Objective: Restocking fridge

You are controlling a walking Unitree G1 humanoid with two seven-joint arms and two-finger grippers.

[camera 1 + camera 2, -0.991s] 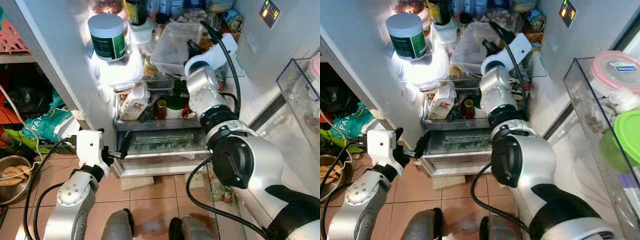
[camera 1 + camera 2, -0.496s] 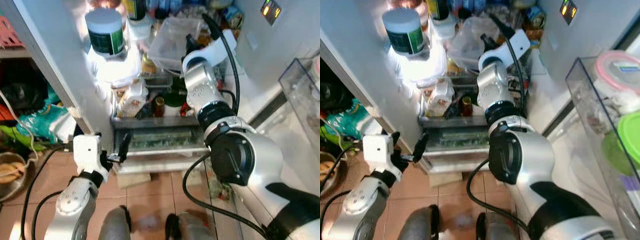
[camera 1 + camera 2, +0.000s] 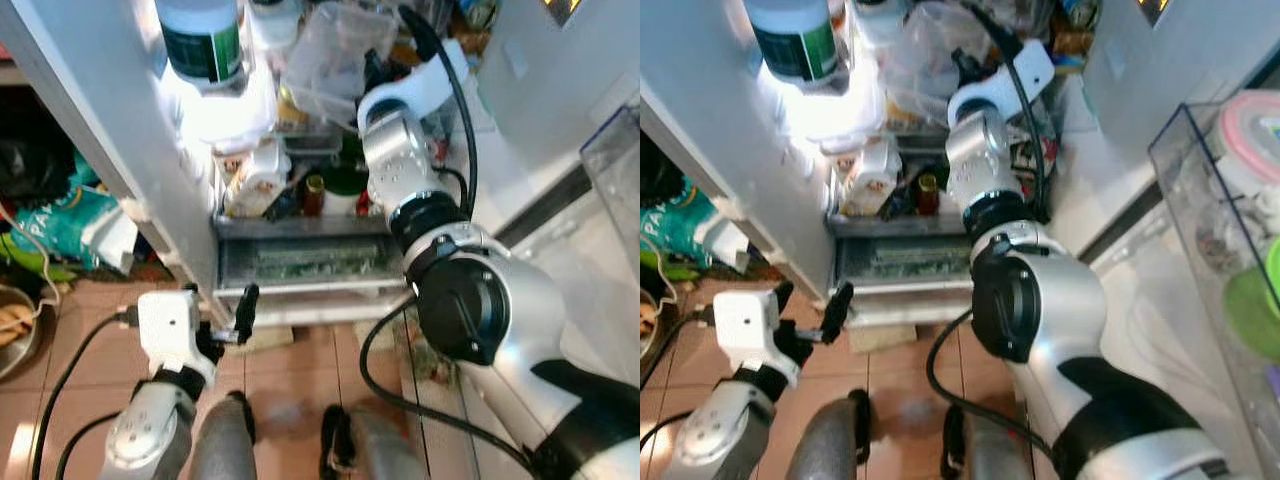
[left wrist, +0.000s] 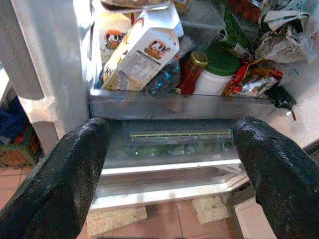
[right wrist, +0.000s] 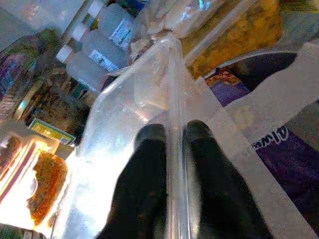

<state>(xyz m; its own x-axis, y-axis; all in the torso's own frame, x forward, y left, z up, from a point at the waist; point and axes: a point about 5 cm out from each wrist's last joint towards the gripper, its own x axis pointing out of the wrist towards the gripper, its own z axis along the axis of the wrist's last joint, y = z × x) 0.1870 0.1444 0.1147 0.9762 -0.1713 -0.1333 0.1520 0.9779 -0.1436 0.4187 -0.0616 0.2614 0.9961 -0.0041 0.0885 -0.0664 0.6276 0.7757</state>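
The left claw (image 3: pixel 243 312) has dropped lower and hangs spread wide, holding nothing, near the fridge's bottom drawer (image 3: pixel 315 265). Farther in, the right claw (image 5: pixel 169 144) is pinched on the rim of a clear plastic tub (image 3: pixel 330 62), which has hardly moved on the crowded shelf. Placement is judged nearly complete; release is pending.

Shelf (image 4: pixel 174 105) holds carton (image 4: pixel 142 52) (perhaps milk).
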